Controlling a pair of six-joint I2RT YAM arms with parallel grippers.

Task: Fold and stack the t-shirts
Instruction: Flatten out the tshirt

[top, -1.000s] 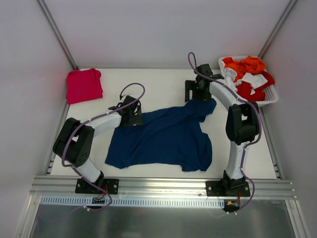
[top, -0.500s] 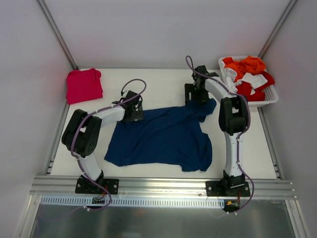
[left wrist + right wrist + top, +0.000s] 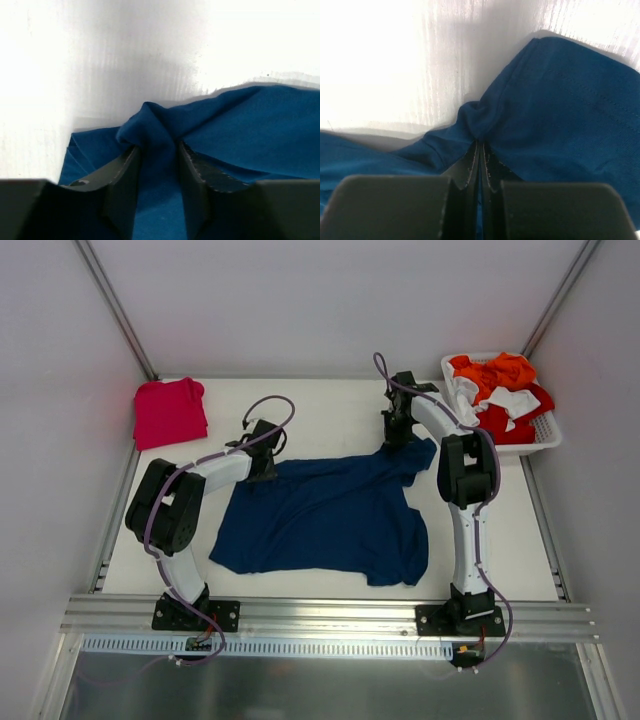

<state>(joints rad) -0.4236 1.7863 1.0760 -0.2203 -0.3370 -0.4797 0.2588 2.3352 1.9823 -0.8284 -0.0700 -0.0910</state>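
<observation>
White bench (image 3: 330,405) holds the blue shirt (image 3: 320,520), spread out in the middle. The left pincer (image 3: 157,150) pinches a bunched fold at the shirt's far left edge. The right pincer (image 3: 480,146) is pressed tight on a fold at the far right edge, by the sleeve. The red shirt (image 3: 168,412) lies folded in the far left corner, well apart from both pincers.

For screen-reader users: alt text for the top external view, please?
Two robot arms pinch the far edge of a navy t-shirt spread on a white table, left gripper at its left end, right gripper near its right sleeve. A folded pinkish-red t-shirt lies far left; a basket of orange, red and white clothes sits far right.
</observation>
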